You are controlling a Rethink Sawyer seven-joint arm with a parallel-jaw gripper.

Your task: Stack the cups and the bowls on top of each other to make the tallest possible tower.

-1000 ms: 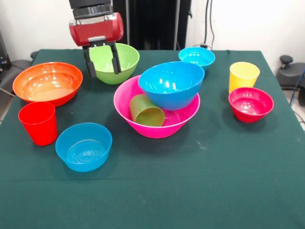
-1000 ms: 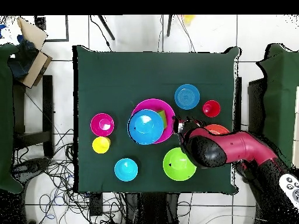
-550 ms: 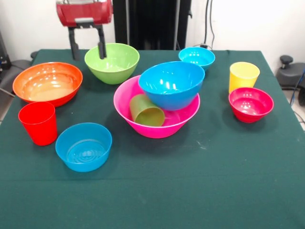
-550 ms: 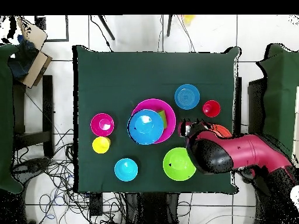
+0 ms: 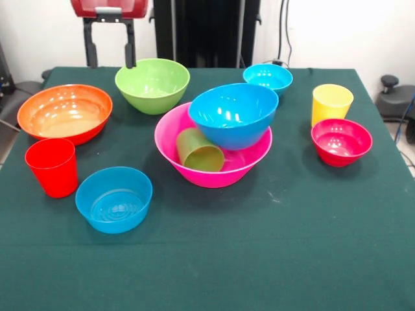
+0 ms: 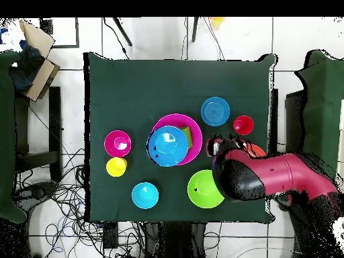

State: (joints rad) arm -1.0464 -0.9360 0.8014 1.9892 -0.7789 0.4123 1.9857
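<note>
I see a table covered with a dark green cloth (image 5: 272, 259). Behind it are a white wall and a tall black panel (image 5: 207, 32), with black cables hanging down. From above, the floor is white tile (image 6: 154, 40) with a tangle of wires, and a cardboard box (image 6: 37, 54) sits off one corner of the table. I can read no writing or labels anywhere.

My landmark is the big pink bowl (image 5: 214, 170) near the middle of the cloth. It is the bottom of the tower. The large blue bowl (image 5: 232, 114) sits tilted inside it, and the green cup (image 5: 198, 150) lies on its side in it too, right beside the blue bowl.

In the front view, left of the pink bowl are the lime green bowl (image 5: 152, 84), the orange bowl (image 5: 63, 111), the red cup (image 5: 52, 166) and a small blue bowl (image 5: 114, 198). Right of it are the yellow cup (image 5: 331, 102) and the magenta-red bowl (image 5: 341, 141), close together. Behind it stands the small cyan bowl (image 5: 268, 78).

My gripper (image 5: 107, 53) hangs high, above the lime green bowl and the orange bowl. Its two black fingers (image 5: 86, 43) are spread apart and hold nothing.
</note>
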